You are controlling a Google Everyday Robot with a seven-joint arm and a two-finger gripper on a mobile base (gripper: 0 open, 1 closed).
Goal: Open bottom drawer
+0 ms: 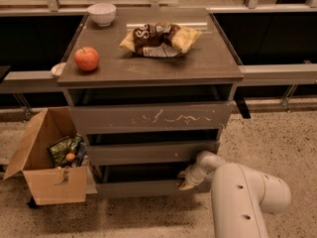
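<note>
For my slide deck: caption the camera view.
Robot's tool at the bottom drawer's right end, apple and chip bag on top.
</note>
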